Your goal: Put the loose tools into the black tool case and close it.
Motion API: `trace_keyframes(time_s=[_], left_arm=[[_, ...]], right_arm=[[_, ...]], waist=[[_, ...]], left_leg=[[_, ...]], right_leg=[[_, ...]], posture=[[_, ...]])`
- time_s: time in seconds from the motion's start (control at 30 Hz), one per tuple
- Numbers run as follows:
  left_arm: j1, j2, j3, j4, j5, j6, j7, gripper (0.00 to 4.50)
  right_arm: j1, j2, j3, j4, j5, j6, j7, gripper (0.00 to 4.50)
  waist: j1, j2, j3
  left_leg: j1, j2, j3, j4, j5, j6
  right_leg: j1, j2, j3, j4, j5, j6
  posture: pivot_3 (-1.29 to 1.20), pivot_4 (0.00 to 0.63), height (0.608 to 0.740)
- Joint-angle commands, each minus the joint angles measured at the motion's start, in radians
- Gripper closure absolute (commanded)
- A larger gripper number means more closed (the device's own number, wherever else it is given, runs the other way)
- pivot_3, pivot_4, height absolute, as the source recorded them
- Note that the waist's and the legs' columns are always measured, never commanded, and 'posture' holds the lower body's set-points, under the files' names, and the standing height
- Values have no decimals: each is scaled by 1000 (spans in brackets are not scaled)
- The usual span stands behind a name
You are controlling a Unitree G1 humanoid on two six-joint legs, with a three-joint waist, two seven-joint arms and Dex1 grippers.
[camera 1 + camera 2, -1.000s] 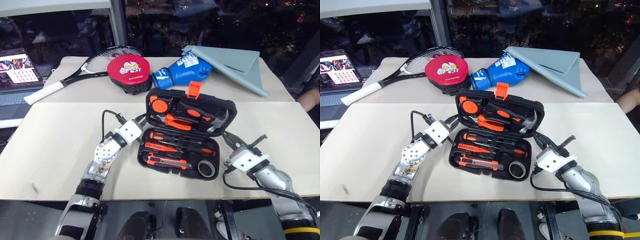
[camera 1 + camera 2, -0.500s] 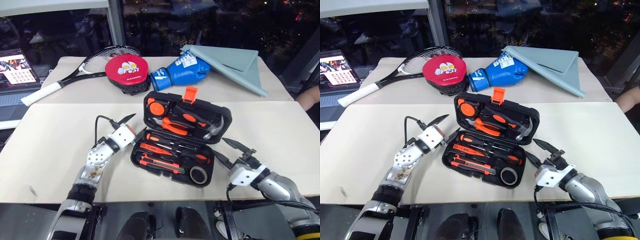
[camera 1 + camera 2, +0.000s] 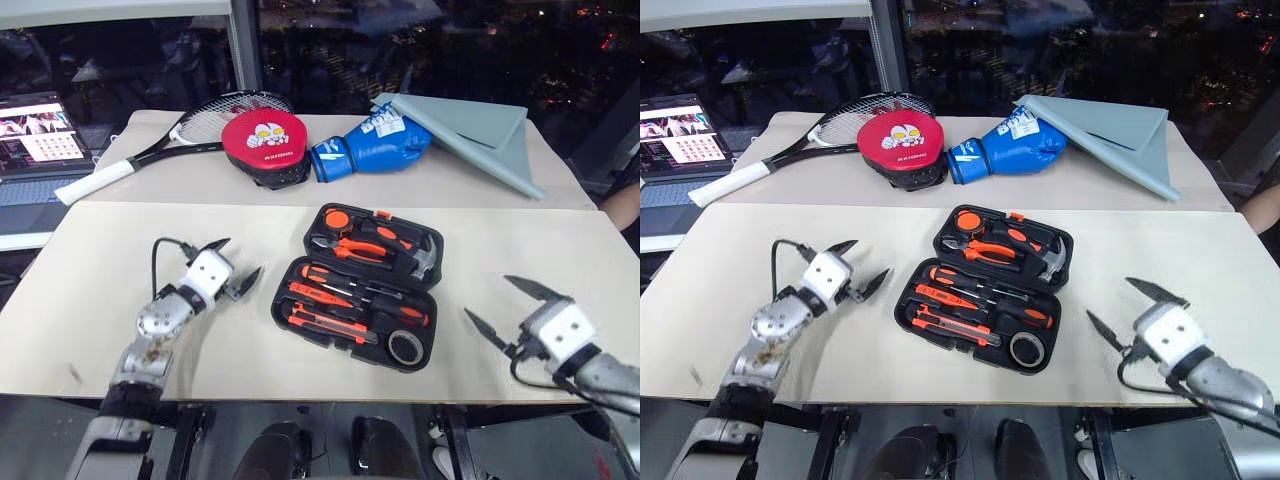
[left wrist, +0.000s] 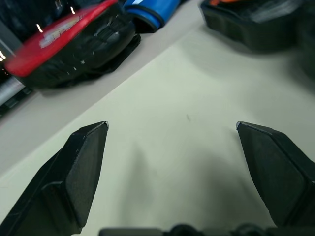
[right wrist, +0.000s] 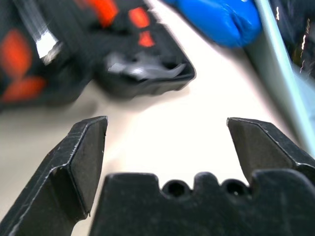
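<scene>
Nearest, the right gripper (image 3: 508, 307) hangs at about four o'clock from the black tool case (image 3: 360, 287), its jaws spread wide and empty, well apart from the case. The left gripper (image 3: 232, 266) sits at nine o'clock of the case, just beside its rim, likewise splayed and holding nothing. The case lies flat open in the middle of the near table (image 3: 90, 300); the screwdrivers (image 3: 340, 283), utility knife (image 3: 325, 322) and tape roll (image 3: 405, 347) rest in the near half, the pliers (image 3: 350, 250) and hammer (image 3: 420, 255) in the far half. Farther off, toward twelve o'clock, lie a red punch pad (image 3: 262, 140), a blue boxing glove (image 3: 372, 148), a racket (image 3: 190, 125) and a grey folder (image 3: 480, 135).
</scene>
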Motion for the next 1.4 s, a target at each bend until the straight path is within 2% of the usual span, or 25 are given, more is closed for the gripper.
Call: trace_keyframes(time_s=[0.03,0.13,0.2,0.3,0.43,0.57,0.67,0.77,0.8,0.83,0.87,0.9,1.03,1.17,1.2,1.4], left_arm=[[-137,-4,3,-12,-129,336,-119,0],[-314,-5,-6,78,-208,668,-202,0],[-407,-3,-31,144,-220,786,-262,0],[-520,-22,-64,244,-216,863,-322,0],[-659,-81,-76,419,-201,929,-340,0],[-710,-113,-84,510,-179,911,-350,0],[-727,-131,-87,550,-168,905,-365,0],[-735,-142,-92,571,-155,900,-374,0],[-737,-146,-93,579,-149,895,-373,522],[-739,-148,-93,586,-144,892,-374,785],[-741,-150,-93,590,-139,888,-376,1076],[-741,-151,-91,593,-136,886,-380,1565],[-764,-155,-62,622,-143,900,-380,2911],[-785,-147,-50,634,-145,918,-415,4319],[-787,-144,-54,631,-142,919,-426,4440],[-792,-149,-58,635,-118,904,-431,4440]], right_arm=[[-113,-10,-76,-76,236,348,-76,20],[-240,-21,-80,-70,410,627,-137,20],[-330,-3,-100,-34,523,793,-206,20],[-442,24,-108,43,611,953,-281,20],[-538,30,-81,119,618,1078,-303,20],[-583,43,-70,160,596,1130,-294,20],[-605,55,-62,184,574,1147,-285,662],[-611,64,-57,182,565,1149,-258,1670],[-612,67,-56,177,565,1157,-251,2050],[-613,67,-52,172,562,1163,-244,2468],[-613,67,-50,168,558,1168,-238,2668],[-613,68,-48,166,553,1169,-231,3108],[-615,74,-33,159,527,1161,-200,4414],[-614,82,-29,158,498,1158,-180,4500],[-614,83,-27,157,491,1156,-175,4500],[-607,90,-11,142,446,1138,-136,4500]], waist=[[-1,0,0],[-3,0,0],[-6,0,0],[-7,0,0],[-1,0,0],[-5,0,0],[-8,0,0],[-8,0,0],[-8,0,0],[-8,0,0],[-8,0,0],[-7,0,0],[-7,0,0],[-7,0,0],[-7,0,0],[-8,0,0]], left_leg=[[-1,0,0,0,0,0],[-7,0,0,0,4,-4],[-14,0,0,1,8,3],[-16,-1,0,1,8,3],[-26,-2,0,2,8,4],[-29,-2,0,2,8,4],[-29,-2,0,2,8,4],[-29,-2,0,2,8,3],[-29,-2,0,2,8,3],[-29,-2,0,2,8,3],[-29,-2,0,3,8,3],[-29,-2,0,3,8,3],[-30,-2,0,4,7,3],[-31,-2,0,4,7,3],[-31,-2,0,4,7,4],[-31,-2,0,4,7,4]], right_leg=[[-1,0,0,0,0,0],[-6,0,-1,1,0,0],[-11,1,-2,1,1,0],[-13,1,-1,0,1,0],[-24,0,-2,1,1,0],[-25,0,-2,0,2,1],[-25,0,-1,0,2,1],[-26,0,-1,0,2,1],[-26,0,-1,0,2,1],[-26,-1,-1,0,2,1],[-26,-1,-1,0,2,1],[-26,-1,0,0,2,1],[-26,-2,0,1,3,1],[-26,-2,0,1,4,2],[-26,-1,0,1,4,2],[-27,-1,-1,2,4,3]], posture=[[0,150,732],[0,150,732],[0,150,732],[0,150,732],[0,150,732],[0,150,732],[0,150,732],[0,150,732],[0,150,732],[0,150,732],[0,150,732],[0,150,732],[0,150,732],[0,150,732],[0,150,732],[0,150,732]])
